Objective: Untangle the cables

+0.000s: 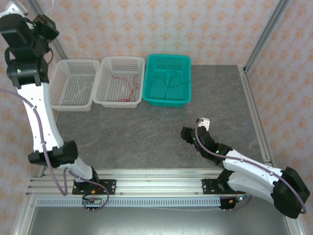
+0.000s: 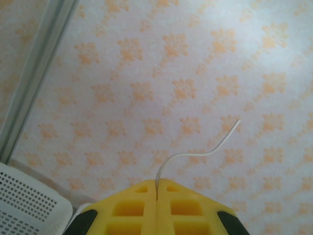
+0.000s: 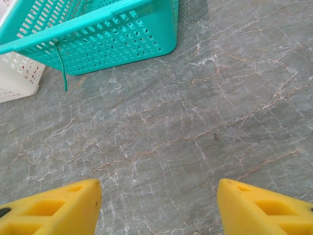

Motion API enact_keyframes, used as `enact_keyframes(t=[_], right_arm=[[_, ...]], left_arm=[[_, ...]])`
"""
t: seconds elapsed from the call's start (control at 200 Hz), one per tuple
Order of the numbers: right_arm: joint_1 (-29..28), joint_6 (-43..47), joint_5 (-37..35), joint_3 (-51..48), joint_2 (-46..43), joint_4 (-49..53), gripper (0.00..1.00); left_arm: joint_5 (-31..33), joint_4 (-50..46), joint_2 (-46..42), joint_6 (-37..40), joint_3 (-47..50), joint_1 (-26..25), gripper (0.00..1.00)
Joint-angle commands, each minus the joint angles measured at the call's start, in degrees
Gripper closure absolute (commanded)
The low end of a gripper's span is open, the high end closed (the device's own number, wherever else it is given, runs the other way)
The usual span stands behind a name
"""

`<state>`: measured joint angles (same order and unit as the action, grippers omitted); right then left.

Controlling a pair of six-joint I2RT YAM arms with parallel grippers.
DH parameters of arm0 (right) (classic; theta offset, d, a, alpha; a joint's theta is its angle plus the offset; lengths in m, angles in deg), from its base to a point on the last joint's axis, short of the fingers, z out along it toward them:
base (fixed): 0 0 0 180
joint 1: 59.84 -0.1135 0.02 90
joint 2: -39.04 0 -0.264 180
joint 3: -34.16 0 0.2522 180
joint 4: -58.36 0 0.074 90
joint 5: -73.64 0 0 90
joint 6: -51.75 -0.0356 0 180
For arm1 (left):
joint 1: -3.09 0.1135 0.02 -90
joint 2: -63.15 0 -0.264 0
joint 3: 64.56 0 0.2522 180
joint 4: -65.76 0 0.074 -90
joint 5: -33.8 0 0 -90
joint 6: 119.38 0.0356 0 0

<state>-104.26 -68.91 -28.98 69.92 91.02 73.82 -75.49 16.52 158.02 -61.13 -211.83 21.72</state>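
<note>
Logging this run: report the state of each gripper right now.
The left gripper is shut on the white cable.
The right gripper is open, holding nothing.

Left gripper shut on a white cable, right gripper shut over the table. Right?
No: the right gripper is open, jaws wide apart over the table, per the right wrist view. The left gripper is shut on the white cable.
</note>
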Motion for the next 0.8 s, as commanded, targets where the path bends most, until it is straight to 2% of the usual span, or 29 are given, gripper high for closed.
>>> enact_keyframes(t=[0.0, 0.11, 0.16, 0.295, 0.415, 0.485, 0.621, 0.676, 0.716, 0.796], right_arm=[[0.1, 0.7, -2.5, -0.2, -1.4, 2.7, 0.35], [0.1, 1.7, -2.9, 0.9, -1.6, 4.2, 0.33], [0.1, 2.0, -3.1, 1.4, -1.7, 4.9, 0.33], [0.1, 2.4, -3.4, 2.2, -2.4, 6.0, 0.32], [0.1, 2.4, -3.7, 1.9, -2.9, 5.7, 0.32], [0.1, 2.3, -3.9, 1.9, -2.8, 5.2, 0.31], [0.1, 2.1, -3.5, 2.3, -2.9, 5.1, 0.31], [0.1, 2.2, -3.3, 2.7, -3.0, 5.8, 0.31], [0.1, 2.6, -3.1, 2.9, -3.1, 6.3, 0.31], [0.1, 3.5, -3.4, 3.4, -3.7, 7.4, 0.31]], left_arm=[[-2.9, -1.6, 7.6, -1.4, -7.3, 2.7, 1.0], [-1.2, -3.3, 14.1, 0.4, -12.0, 4.4, 1.0], [-0.1, -3.2, 16.5, 0.8, -11.3, 4.9, 1.0], [3.2, -4.7, 20.9, 8.3, -8.6, 5.0, 1.0], [5.9, -10.9, 25.7, 12.8, -6.7, 5.0, 1.0], [8.2, -11.4, 26.1, 13.5, -0.2, 5.0, 1.0], [11.3, -3.9, 22.8, 11.4, 19.0, 5.0, 1.0], [11.4, -2.9, 22.5, 10.5, 23.0, 5.0, 0.9], [11.7, -2.7, 22.3, 9.9, 24.8, 5.0, 0.78], [11.8, -0.6, 20.0, 8.8, 28.5, 5.0, 0.44]])
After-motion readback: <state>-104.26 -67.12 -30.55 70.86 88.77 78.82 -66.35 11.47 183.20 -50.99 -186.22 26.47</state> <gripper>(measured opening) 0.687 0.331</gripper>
